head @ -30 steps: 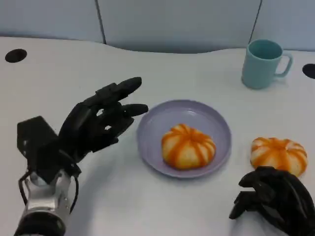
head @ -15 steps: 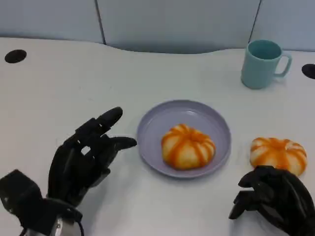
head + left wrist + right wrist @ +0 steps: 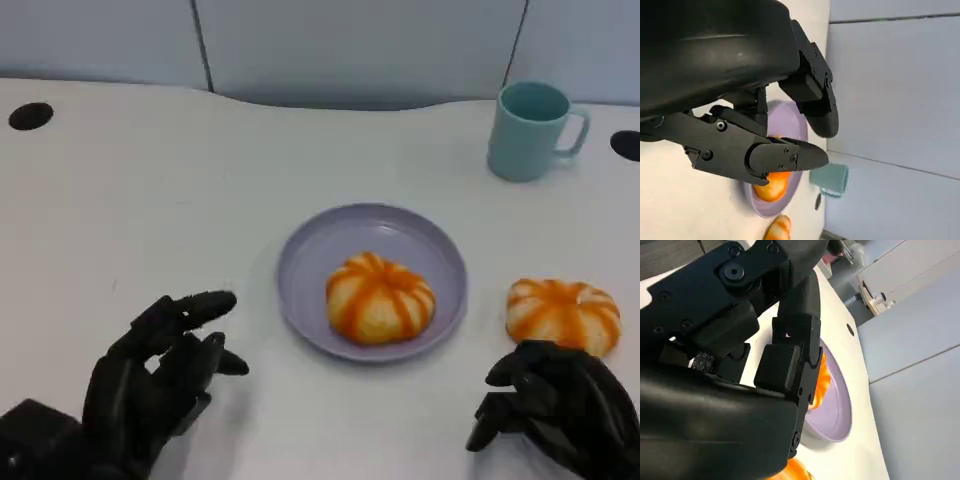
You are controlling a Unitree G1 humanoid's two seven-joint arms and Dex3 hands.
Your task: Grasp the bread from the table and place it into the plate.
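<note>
An orange-striped bread (image 3: 380, 297) lies in the lilac plate (image 3: 310, 262) at the table's middle. A second striped bread (image 3: 563, 314) lies on the table to the plate's right. My left hand (image 3: 150, 385) is low at the near left, well apart from the plate, fingers partly curled and holding nothing. My right hand (image 3: 555, 410) sits just in front of the second bread with its fingers curled in and nothing in them. In the left wrist view the fingers (image 3: 785, 155) point toward the plate (image 3: 792, 125). The right wrist view shows the plate (image 3: 835, 405) beyond the curled fingers (image 3: 785, 360).
A teal mug (image 3: 530, 130) stands at the back right. Two dark round holes (image 3: 30, 116) (image 3: 627, 145) mark the table's far left and far right. A pale wall panel runs behind the table's back edge.
My left hand has drawn back from beside the plate's left rim toward the near left corner, dropping lower. The right hand, both breads and the plate have stayed put.
</note>
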